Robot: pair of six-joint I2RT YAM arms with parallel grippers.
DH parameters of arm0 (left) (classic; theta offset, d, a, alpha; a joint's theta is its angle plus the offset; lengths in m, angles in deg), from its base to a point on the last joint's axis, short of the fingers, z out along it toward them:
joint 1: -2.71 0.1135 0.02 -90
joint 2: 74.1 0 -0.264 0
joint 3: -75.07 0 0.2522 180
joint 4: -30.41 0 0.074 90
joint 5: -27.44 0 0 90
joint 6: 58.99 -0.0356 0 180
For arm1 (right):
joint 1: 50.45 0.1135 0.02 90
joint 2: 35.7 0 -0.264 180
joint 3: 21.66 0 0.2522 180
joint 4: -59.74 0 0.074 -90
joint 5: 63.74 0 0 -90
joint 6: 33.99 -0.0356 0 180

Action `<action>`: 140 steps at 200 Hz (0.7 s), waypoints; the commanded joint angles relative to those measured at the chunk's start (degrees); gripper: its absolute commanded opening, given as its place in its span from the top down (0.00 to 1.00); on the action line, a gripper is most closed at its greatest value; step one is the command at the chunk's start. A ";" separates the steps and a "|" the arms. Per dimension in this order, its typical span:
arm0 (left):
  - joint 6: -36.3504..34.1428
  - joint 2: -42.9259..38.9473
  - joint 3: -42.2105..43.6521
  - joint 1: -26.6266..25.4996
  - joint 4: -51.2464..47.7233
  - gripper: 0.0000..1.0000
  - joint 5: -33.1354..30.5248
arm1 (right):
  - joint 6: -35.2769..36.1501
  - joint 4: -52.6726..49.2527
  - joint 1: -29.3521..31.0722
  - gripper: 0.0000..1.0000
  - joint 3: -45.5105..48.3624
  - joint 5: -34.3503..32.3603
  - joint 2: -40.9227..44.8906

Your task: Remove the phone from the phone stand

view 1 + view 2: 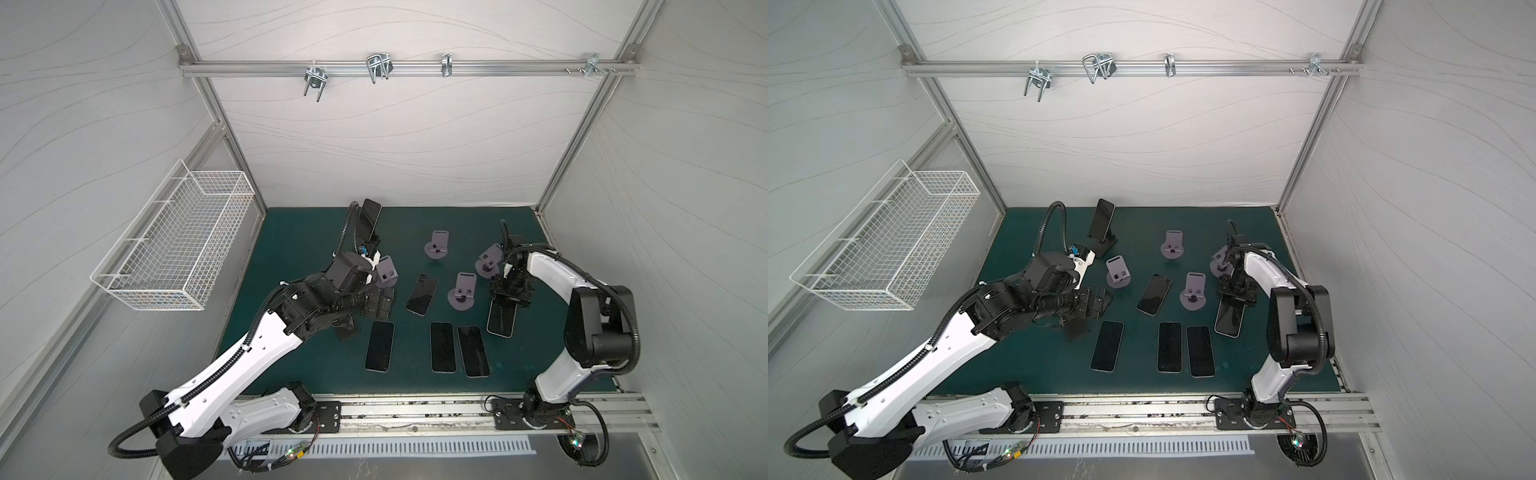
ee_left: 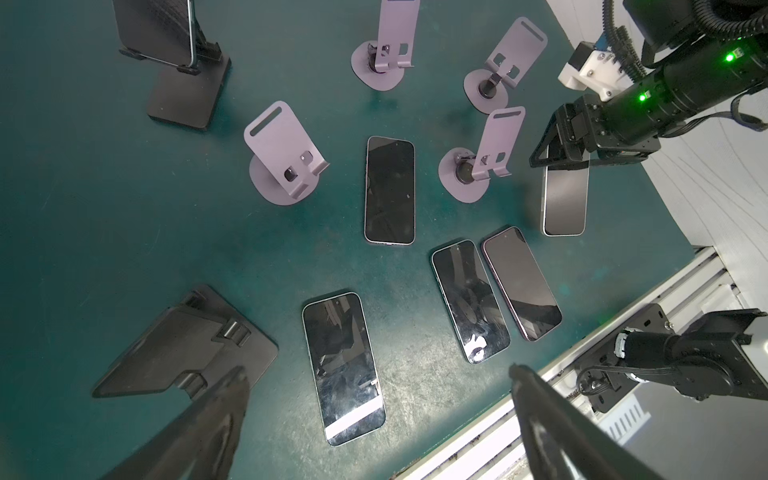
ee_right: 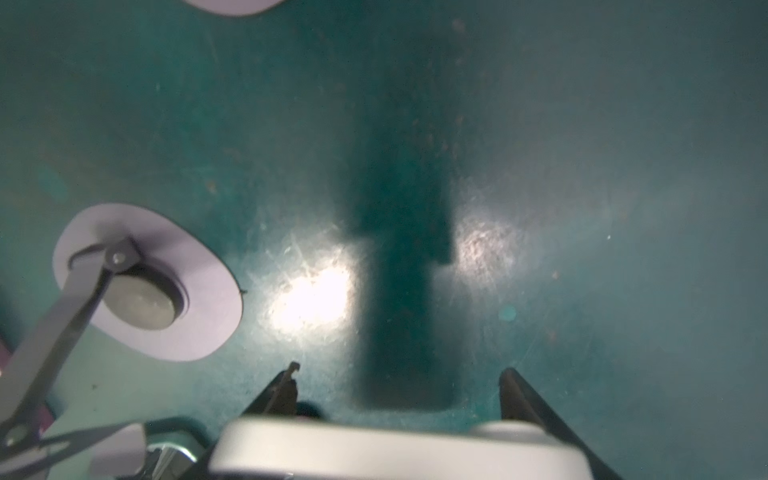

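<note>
A dark phone (image 1: pixel 369 219) (image 1: pixel 1103 217) leans upright on a black phone stand (image 1: pixel 372 241) (image 2: pixel 187 95) at the back left of the green mat. My left gripper (image 1: pixel 380 305) (image 2: pixel 376 372) hovers open in front of that stand, with nothing between its fingers. My right gripper (image 1: pixel 509 301) (image 3: pixel 399 370) is shut on the far end of another phone (image 1: pixel 502 318) (image 2: pixel 565 199), gripped across its width. This phone lies nearly flat, low at the mat on the right. Its pale edge (image 3: pixel 395 453) shows between the fingers.
Several phones lie flat on the mat (image 1: pixel 291 232), such as one in the middle (image 1: pixel 422 294) and one in front (image 1: pixel 379 345). Several empty purple stands (image 1: pixel 462 291) stand around. An empty black stand (image 1: pixel 347 330) lies under my left arm. A wire basket (image 1: pixel 178 245) hangs on the left wall.
</note>
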 commanded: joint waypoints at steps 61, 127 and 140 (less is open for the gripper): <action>0.27 8.07 -7.26 -0.21 3.23 0.01 5.73 | 1.47 -10.77 -0.28 0.42 -1.03 3.69 8.36; 2.20 19.43 -18.37 -0.16 0.43 0.01 8.79 | 1.32 -8.41 -1.04 0.43 0.08 3.33 7.23; 2.16 20.91 -19.69 -0.25 -0.11 0.01 9.28 | 0.97 -7.48 -1.11 0.43 -0.24 3.90 6.52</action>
